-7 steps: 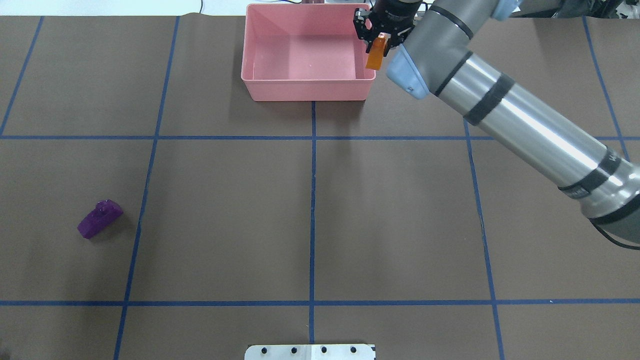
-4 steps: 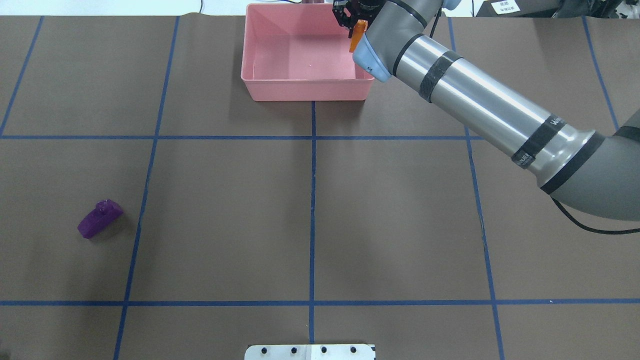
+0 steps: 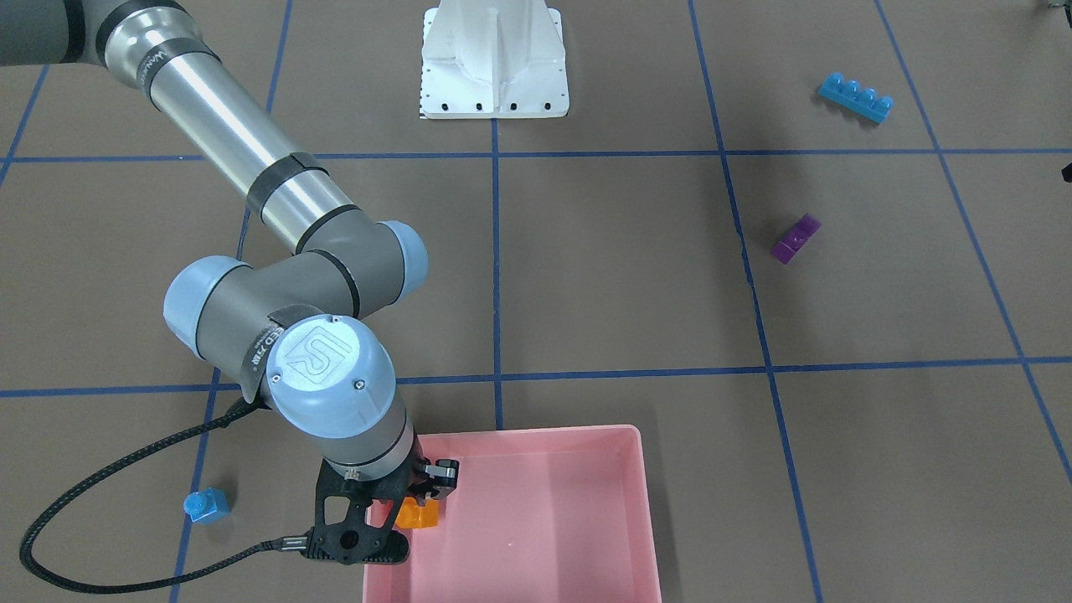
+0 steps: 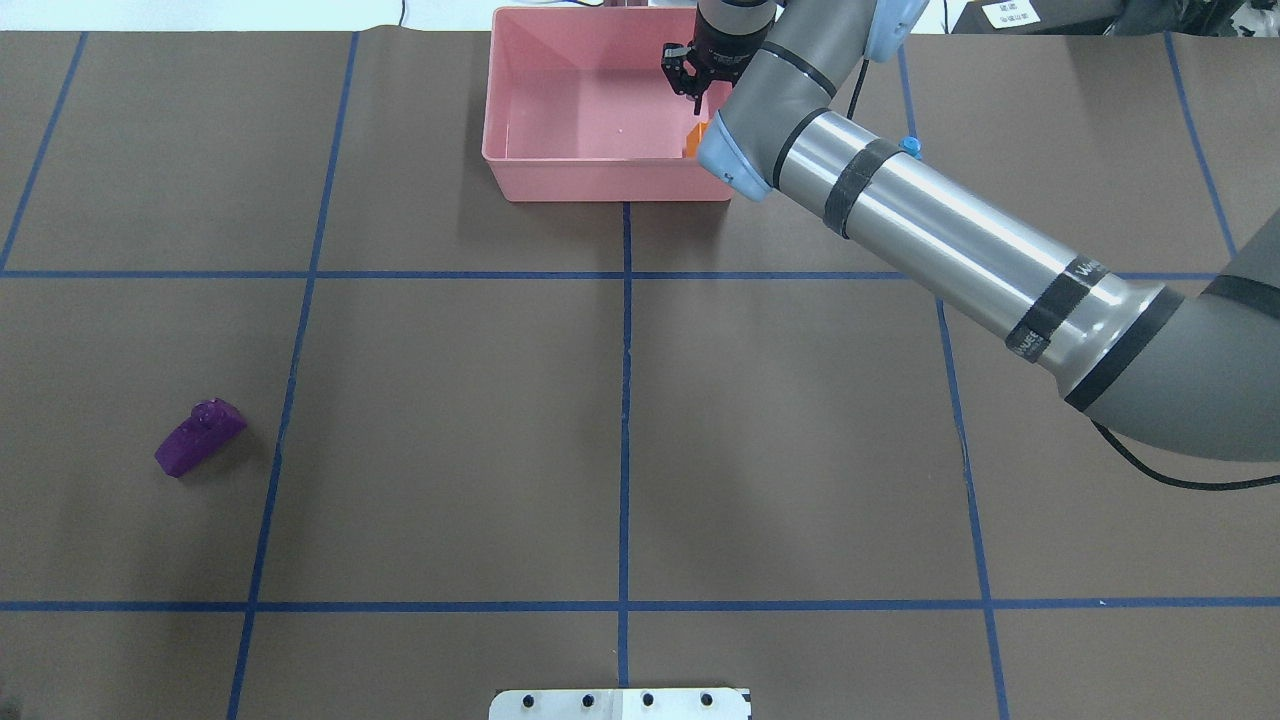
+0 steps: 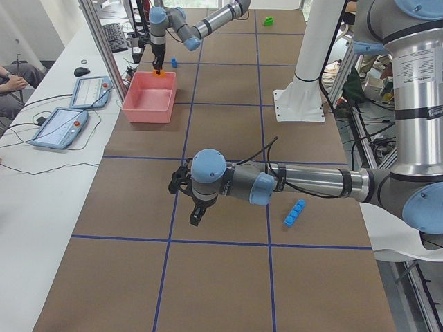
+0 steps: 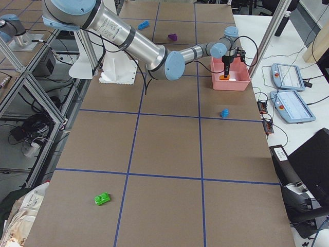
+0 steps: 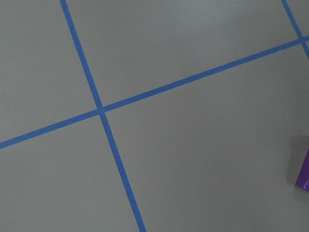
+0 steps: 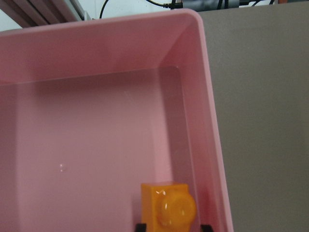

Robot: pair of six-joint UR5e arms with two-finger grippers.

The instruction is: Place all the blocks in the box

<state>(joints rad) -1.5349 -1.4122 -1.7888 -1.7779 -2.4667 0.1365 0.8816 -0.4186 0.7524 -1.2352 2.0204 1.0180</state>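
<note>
One block in box: the orange block lay stud-up on the floor of the pink box, just beside the wall on the robot's right.
Box place: middle of the edge of the worktop farthest from the robot.
Right gripper: hung over the orange block, fingertips spread wider than it, grasping nothing.
Left gripper: high over the worktop's left half; cannot tell whether released or clenched.
Blue one-stud block: on the worktop outside the box, near it on the robot's right.
Purple block: left half, well apart from the box.
Long blue block: left half, nearer the robot's edge.
Green block: near the worktop's right end.
</note>
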